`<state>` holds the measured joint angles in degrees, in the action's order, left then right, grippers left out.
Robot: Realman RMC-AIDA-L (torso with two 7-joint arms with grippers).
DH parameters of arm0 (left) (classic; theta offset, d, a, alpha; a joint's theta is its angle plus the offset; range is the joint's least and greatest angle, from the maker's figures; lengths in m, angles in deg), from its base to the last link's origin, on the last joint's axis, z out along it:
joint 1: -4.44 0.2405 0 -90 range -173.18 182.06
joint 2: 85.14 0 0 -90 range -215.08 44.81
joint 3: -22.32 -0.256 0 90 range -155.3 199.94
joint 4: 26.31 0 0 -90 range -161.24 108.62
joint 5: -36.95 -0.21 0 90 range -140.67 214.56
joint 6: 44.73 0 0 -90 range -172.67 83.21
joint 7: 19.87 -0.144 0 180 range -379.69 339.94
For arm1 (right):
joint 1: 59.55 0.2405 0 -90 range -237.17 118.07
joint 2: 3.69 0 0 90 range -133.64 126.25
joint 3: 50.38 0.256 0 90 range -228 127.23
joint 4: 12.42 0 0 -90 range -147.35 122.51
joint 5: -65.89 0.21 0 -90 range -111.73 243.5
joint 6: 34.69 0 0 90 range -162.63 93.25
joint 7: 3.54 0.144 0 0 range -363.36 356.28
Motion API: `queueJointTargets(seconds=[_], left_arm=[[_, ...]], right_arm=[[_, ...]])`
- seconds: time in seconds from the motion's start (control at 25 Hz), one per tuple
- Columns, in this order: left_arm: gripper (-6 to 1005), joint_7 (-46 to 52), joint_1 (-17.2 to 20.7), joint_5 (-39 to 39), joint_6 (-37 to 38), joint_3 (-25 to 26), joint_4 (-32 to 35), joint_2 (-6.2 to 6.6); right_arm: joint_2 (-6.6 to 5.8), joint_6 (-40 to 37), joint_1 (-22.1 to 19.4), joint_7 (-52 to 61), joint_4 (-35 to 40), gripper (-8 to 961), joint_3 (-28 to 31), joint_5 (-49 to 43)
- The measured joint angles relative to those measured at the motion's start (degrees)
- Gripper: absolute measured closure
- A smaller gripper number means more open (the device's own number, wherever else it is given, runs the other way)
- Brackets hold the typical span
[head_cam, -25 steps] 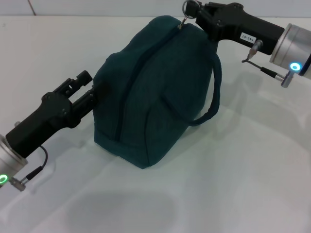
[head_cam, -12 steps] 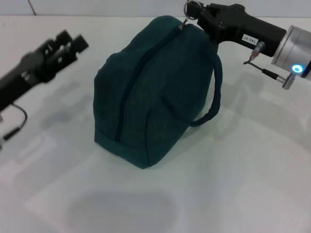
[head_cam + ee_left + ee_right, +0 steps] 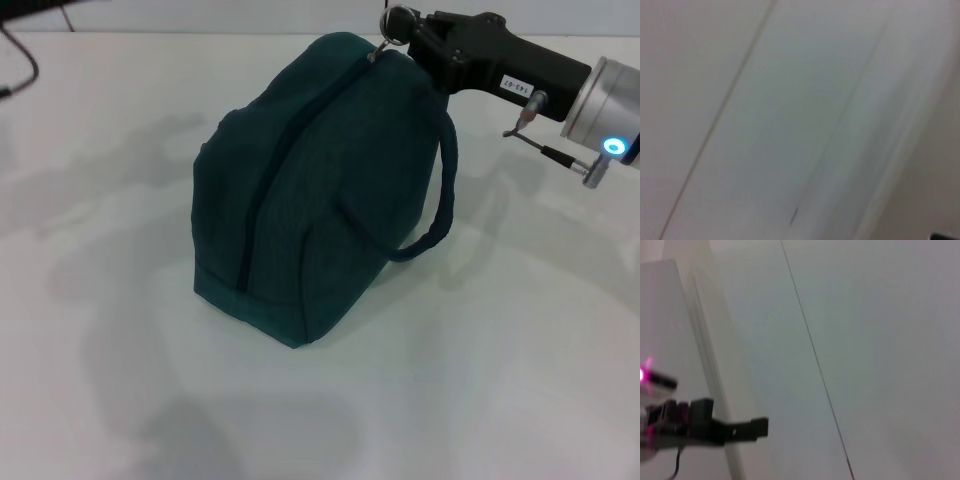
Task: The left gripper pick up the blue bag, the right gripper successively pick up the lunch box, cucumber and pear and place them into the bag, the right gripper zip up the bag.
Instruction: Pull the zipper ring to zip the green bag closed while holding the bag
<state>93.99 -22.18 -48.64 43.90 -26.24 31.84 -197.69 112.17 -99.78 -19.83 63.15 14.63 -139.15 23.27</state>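
The white table (image 3: pixel 480 380) is shown filling the head view, with the blue bag (image 3: pixel 300 200) standing upright at the centre of the frame, its long zipper (image 3: pixel 262 195) running from the lower left face up to the peak at upper centre and appearing drawn shut along the visible length. One loop handle (image 3: pixel 440 190) is seen hanging down the bag's right side. The lunch box, cucumber and pear are not being shown anywhere and are judged to be inside. In the upper right of the frame the right gripper (image 3: pixel 398 24) is being held at the bag's peak, its fingers pinched together on the metal ring pull (image 3: pixel 383 44), which is being kept taut above the zipper's end. The left gripper is not being shown in the head view; only a cable is visible at the upper left corner, and the left wrist view offers nothing but blank surface, so its fingers cannot be judged. A dark claw is being glimpsed at the lower left of the right wrist view, too unclear to identify. The closing step is judged nearly complete; it is best finished by pulling along the zipper line, then releasing the ring without toppling the unsupported bag.
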Motion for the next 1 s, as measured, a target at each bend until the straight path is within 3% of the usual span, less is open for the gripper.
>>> queueJointTargets(seconds=[0.16, 0.28, 0.36, 0.44, 0.56, 0.6, 0.68, 0.72, 1.0], left_arm=[[115, 11.7, -2.7, -9.9, 0.2, -0.8, 13.4, -0.18], [118, 22.7, -4.1, -20.1, 0.8, -7.1, 26.4, -0.28], [120, 24.9, -3.8, -22.4, 0.9, -9.1, 29.2, -0.64], [121, 27.8, -2.6, -26.7, 1.0, -12.3, 34.2, -2.06], [124, 29.8, 0.4, -33.2, 1.0, -16.0, 40.7, -5.72], [125, 29.9, 1.6, -35.1, 0.7, -17.2, 42.3, -6.67], [126, 30.3, 3.5, -36.9, -0.7, -20.3, 44.2, -7.22], [127, 30.9, 5.5, -37.4, -4.0, -24.3, 44.8, -7.15], [133, 30.9, 7.6, -37.8, -8.6, -28.3, 44.0, -7.18]], right_arm=[[-0.02, 0.0, 0.0, -0.2, 0.1, 801, 0.2, 0.0], [-0.03, 0.0, 0.0, -0.2, -0.2, 800, 0.7, 0.0], [-0.05, -0.1, 0.0, -0.2, -0.2, 799, 0.9, 0.0], [-0.1, -0.1, 0.0, -0.2, -0.2, 798, 1.2, 0.0], [-0.13, -0.1, 0.0, -0.6, -0.2, 797, 1.5, 0.0], [-0.1, -0.1, 0.0, -0.9, -0.3, 796, 1.5, 0.0], [0.0, -0.1, 0.0, -1.5, -0.3, 796, 1.5, 0.0], [0.01, -0.1, 0.0, -1.7, -0.3, 795, 1.6, 0.0], [0.02, -0.4, -0.1, -1.8, -0.3, 792, 1.6, 0.2]])
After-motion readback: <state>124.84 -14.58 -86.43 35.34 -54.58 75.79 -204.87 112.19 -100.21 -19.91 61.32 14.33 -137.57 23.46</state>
